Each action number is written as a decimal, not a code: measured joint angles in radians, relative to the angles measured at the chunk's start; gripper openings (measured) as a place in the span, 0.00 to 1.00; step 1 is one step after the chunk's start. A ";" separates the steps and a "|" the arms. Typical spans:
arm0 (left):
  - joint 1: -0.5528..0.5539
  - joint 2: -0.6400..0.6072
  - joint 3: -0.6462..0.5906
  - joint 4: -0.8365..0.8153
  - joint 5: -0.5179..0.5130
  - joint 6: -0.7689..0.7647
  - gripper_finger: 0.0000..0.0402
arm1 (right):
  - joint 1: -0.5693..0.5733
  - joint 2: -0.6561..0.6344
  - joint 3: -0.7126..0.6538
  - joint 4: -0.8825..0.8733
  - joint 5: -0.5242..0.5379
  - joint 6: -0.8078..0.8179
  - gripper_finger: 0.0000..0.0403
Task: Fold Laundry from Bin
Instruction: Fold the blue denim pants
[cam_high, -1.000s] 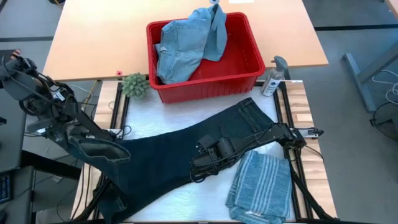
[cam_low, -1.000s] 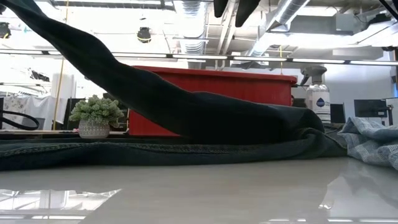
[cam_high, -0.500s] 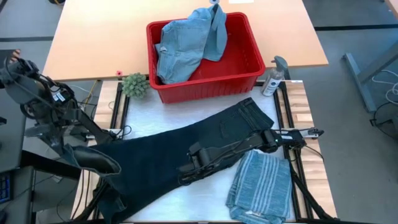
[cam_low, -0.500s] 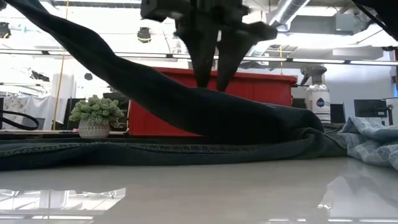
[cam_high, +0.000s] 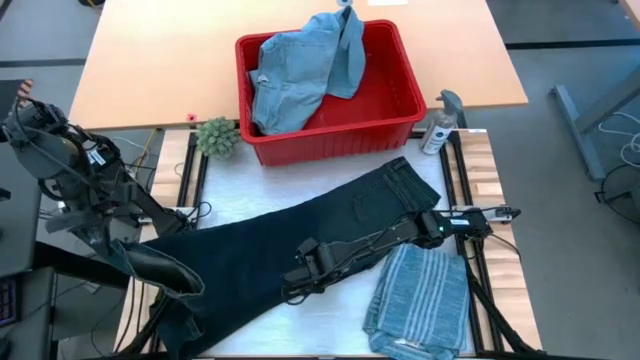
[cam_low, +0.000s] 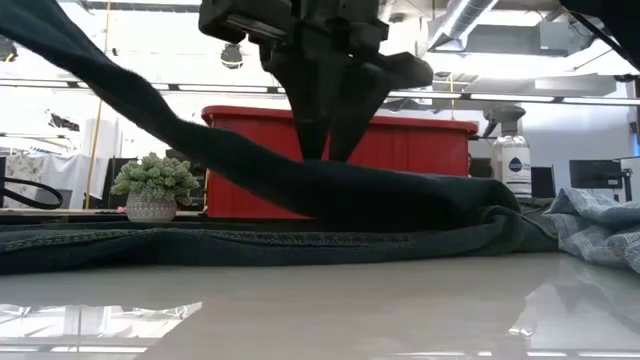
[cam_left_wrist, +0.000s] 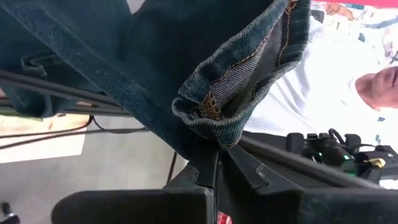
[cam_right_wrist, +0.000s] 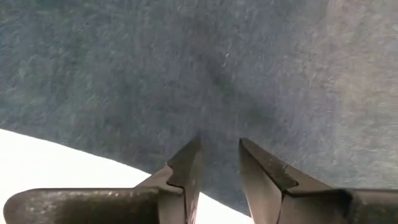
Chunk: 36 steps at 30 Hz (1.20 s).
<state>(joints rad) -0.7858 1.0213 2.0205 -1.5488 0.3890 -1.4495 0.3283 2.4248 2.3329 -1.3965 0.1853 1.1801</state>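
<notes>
Both tools: left (cam_left_wrist: 214, 163) clamps trousers (cam_high: 300, 240); right (cam_right_wrist: 217, 165) half-open, touching.

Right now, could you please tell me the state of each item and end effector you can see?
Dark navy trousers: spread on the table, one leg end lifted.
Left end effector: shut on the trousers' hem.
Right end effector: down on the trousers, fingers a little apart.
Striped cloth: folded on the table.
Red bin: holds light blue garments.
Spray bottle: upright.
</notes>
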 joint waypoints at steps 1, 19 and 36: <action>0.000 0.004 0.000 0.000 -0.004 0.003 0.00 | 0.000 0.001 0.000 0.001 -0.002 -0.001 0.32; 0.000 0.087 0.000 -0.022 -0.161 0.012 0.00 | 0.003 0.002 0.001 0.025 -0.018 0.005 0.32; 0.000 0.189 -0.001 -0.021 -0.192 0.007 0.00 | -0.086 0.002 0.002 0.255 0.083 -0.037 0.32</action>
<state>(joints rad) -0.7860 1.2106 2.0197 -1.5694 0.1966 -1.4427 0.2426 2.4264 2.3344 -1.1412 0.2680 1.1433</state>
